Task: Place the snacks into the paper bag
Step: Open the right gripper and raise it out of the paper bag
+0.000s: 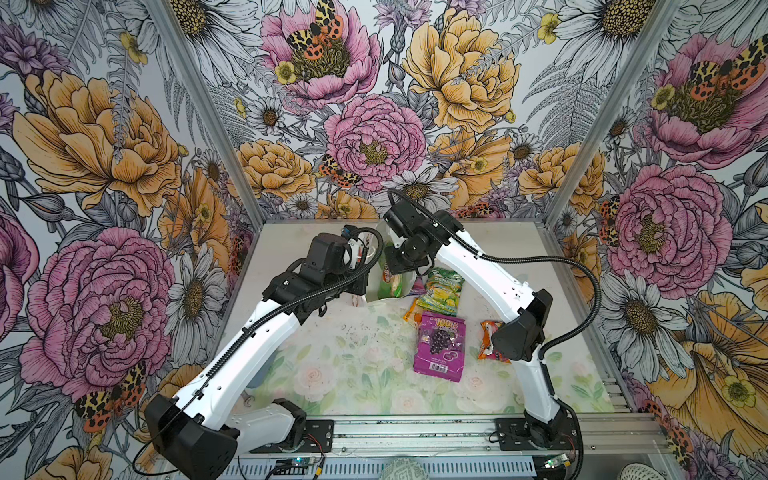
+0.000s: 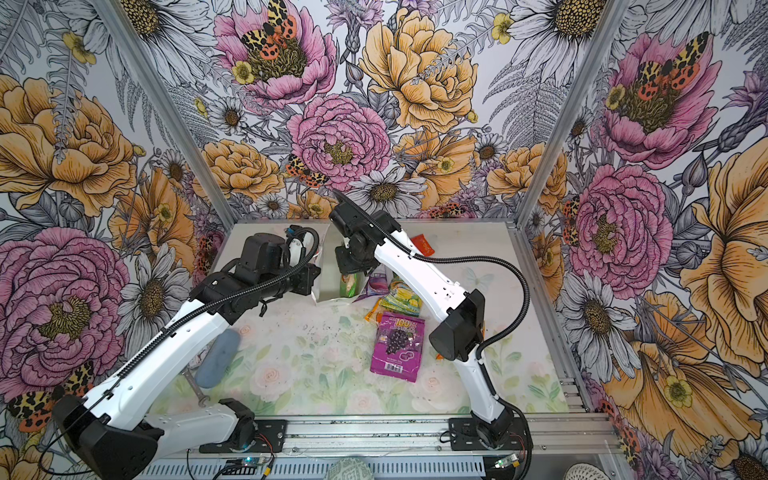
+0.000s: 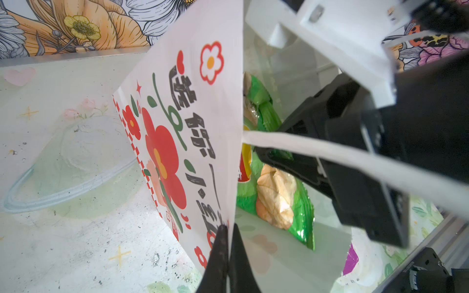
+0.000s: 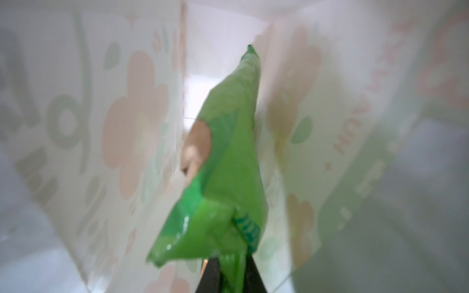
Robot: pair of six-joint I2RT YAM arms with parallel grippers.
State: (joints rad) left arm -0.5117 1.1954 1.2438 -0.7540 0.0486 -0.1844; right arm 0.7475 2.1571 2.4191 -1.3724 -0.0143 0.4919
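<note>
Insertion step in hand, first packet by the look of it. Clock read on the table (image 1: 332,374) in both top views, 12 at its far edge. White paper bag (image 3: 177,126) at about 12 from centre, standing upright, mouth facing up. Rim taken by left gripper (image 3: 229,234), fingers pinched shut on the paper, propping the mouth open. Reaching in with right gripper (image 4: 231,262), fingers starting to open on an edge of the green chip bag (image 4: 228,165), so logged as releasing. Chip bag already between the bag walls in the right wrist view. Waiting outside: small purple one (image 2: 377,286) just beside the bag at 3, green-yellow packet (image 1: 441,291) at 3 beyond it, purple grape pouch (image 1: 440,349) at 5, orange-red packet (image 1: 492,340) at 4, red one (image 2: 423,244) at 2. Next, as a guess: finish the release, then back out along the entry line, clear of the cord handle (image 3: 355,157) crossing in front of the jaws, without dragging the packet out. After that, nearest loose packet.
</note>
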